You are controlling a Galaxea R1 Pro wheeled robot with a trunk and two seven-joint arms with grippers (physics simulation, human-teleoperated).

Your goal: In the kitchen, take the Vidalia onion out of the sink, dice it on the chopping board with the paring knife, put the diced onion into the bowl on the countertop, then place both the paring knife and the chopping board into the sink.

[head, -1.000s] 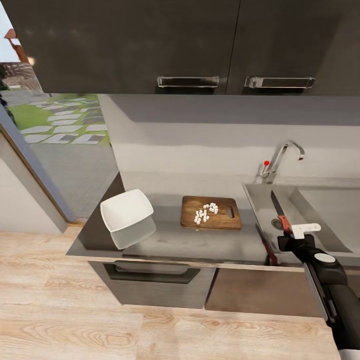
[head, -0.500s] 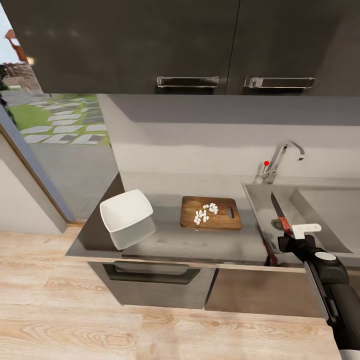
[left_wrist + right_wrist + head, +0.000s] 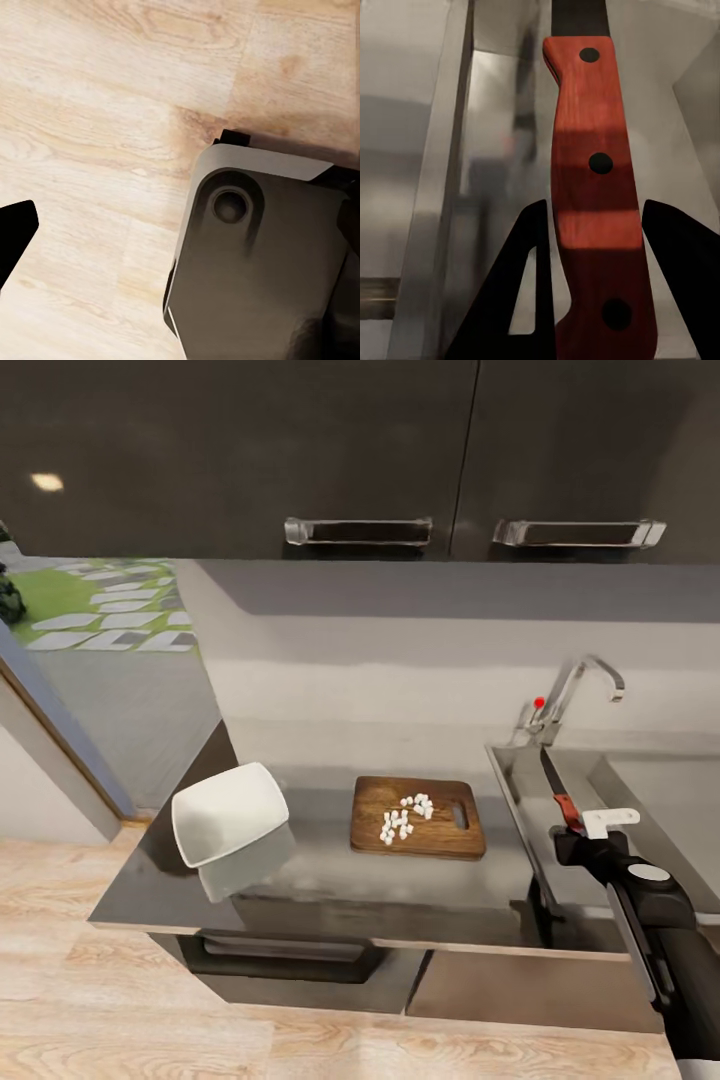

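Knife [image 3: 556, 792] in right fingers [image 3: 607, 821] over sink [image 3: 520, 780].

The brown wooden chopping board [image 3: 417, 817] lies flat mid-countertop [image 3: 330, 880], tiny white diced onion [image 3: 404, 817] cubes scattered on it. The white squarish bowl [image 3: 229, 826] sits tilted at the countertop's left end. The red-handled paring knife [image 3: 556, 790] is held above the steel sink [image 3: 520, 780] drainer, dark blade pointing toward the tap.
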